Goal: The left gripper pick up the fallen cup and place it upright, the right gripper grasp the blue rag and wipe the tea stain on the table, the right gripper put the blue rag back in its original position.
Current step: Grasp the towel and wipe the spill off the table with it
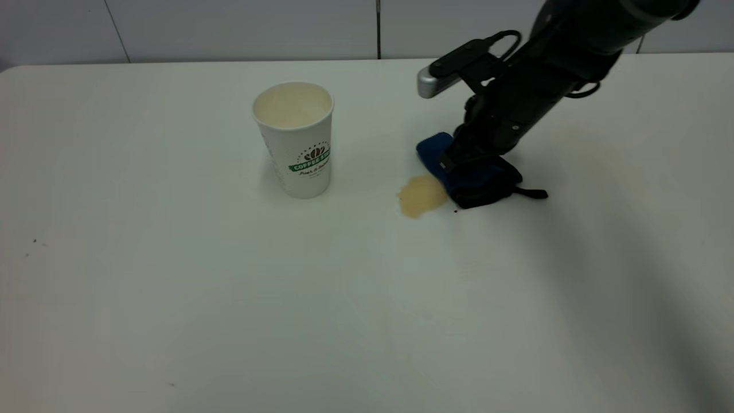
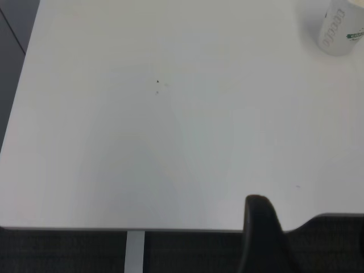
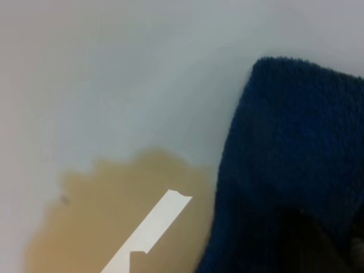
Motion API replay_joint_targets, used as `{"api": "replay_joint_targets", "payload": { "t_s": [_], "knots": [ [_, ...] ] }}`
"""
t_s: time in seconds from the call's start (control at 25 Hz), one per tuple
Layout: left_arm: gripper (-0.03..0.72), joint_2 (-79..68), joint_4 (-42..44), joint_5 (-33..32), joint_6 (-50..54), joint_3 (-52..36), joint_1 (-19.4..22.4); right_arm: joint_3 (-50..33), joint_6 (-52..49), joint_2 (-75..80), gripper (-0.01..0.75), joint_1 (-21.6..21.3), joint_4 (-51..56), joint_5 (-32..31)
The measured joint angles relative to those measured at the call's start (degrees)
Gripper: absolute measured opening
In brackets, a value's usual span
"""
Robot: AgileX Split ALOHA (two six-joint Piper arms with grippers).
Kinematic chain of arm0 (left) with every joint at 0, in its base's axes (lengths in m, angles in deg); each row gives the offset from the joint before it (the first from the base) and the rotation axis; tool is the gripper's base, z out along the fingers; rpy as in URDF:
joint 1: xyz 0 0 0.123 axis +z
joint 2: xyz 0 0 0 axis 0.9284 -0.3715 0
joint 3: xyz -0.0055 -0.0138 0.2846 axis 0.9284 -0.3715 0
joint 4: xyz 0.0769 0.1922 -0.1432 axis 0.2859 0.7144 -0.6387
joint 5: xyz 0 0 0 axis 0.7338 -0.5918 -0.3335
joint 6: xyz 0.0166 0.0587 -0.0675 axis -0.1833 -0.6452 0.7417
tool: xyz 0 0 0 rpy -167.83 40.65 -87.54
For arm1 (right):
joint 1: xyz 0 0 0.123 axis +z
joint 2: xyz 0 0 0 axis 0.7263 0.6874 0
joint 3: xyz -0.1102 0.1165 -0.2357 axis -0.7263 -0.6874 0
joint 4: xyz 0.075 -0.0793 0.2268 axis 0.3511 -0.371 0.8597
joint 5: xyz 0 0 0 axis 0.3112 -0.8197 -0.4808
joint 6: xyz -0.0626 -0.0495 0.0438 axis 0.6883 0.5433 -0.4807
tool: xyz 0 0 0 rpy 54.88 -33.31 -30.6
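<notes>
One stain edge is touched by the blue rag point(image 1: 465, 175) | tea stain point(image 1: 421, 195) lies on the table point(image 1: 172, 287), cup-side of rag | right gripper point(image 1: 459, 156) pinching rag from above | cup point(image 1: 298, 140) upright | left gripper point(image 2: 260, 233) parked, part open.

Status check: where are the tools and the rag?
Right tool down on blue rag, rag touching tea stain. Cup upright. Left tool parked at table edge.

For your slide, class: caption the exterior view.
Right claw presses blue rag beside tea stain; cup stands upright.
</notes>
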Motion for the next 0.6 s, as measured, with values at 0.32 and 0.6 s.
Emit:
{"api": "replay_joint_targets", "payload": {
  "t_s": [0.32, 0.6],
  "knots": [
    [0.442, 0.0, 0.0, 0.0, 0.0, 0.0, 0.0, 6.4, -0.1, 2.1, 0.072, 6.0, 0.1, -16.2],
    [0.442, 0.0, 0.0, 0.0, 0.0, 0.0, 0.0, 6.7, -4.4, 1.9, 0.072, 6.0, -8.2, -35.0]
  ]
}}
